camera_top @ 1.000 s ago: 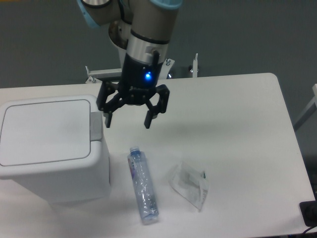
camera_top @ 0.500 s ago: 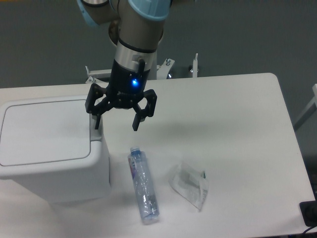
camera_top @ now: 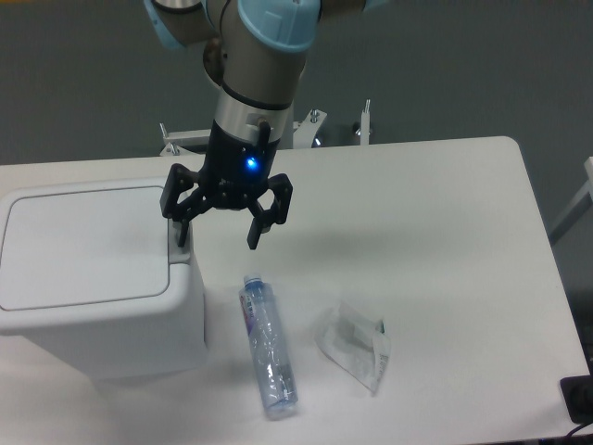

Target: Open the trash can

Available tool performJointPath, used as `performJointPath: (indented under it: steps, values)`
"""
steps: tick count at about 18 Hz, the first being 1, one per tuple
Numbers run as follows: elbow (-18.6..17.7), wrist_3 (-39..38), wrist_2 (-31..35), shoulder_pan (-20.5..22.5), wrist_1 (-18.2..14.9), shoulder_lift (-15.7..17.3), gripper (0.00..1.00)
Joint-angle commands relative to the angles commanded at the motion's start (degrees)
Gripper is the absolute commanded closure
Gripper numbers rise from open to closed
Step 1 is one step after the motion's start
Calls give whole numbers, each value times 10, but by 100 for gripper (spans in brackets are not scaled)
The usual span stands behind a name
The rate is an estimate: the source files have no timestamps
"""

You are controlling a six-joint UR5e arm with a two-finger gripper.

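Note:
The trash can (camera_top: 93,278) is a large boxy white bin at the left of the table, its flat lid (camera_top: 83,243) shut. Its grey push-tab (camera_top: 180,250) sits at the lid's right edge. My gripper (camera_top: 216,239) is open and empty, pointing down. Its left finger (camera_top: 182,232) hangs right over the push-tab; I cannot tell whether it touches. Its right finger (camera_top: 252,237) hangs over bare table to the right of the bin.
A clear plastic bottle (camera_top: 267,346) lies on the table right of the bin. A crumpled clear wrapper (camera_top: 355,345) lies further right. A metal frame (camera_top: 315,130) stands behind the table's far edge.
My gripper has moved left from the table's middle until its left finger is over the push-tab, then dropped slightly. It stayed open. The lid has not moved.

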Motion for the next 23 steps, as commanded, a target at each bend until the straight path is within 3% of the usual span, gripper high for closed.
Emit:
performJointPath:
  steps: [9,13,17,19,22,23]
  values:
    - [-3,0,1,0,2,-1,0]
    - [36,8,2,5,49,18,0]
    - [90,64,10,50,49,8,0]
    - [119,85,75,79,47,-6,0]
    - [139,180,107,124,35,-25,0]
    - [139,245,119,158,12,-21,0]
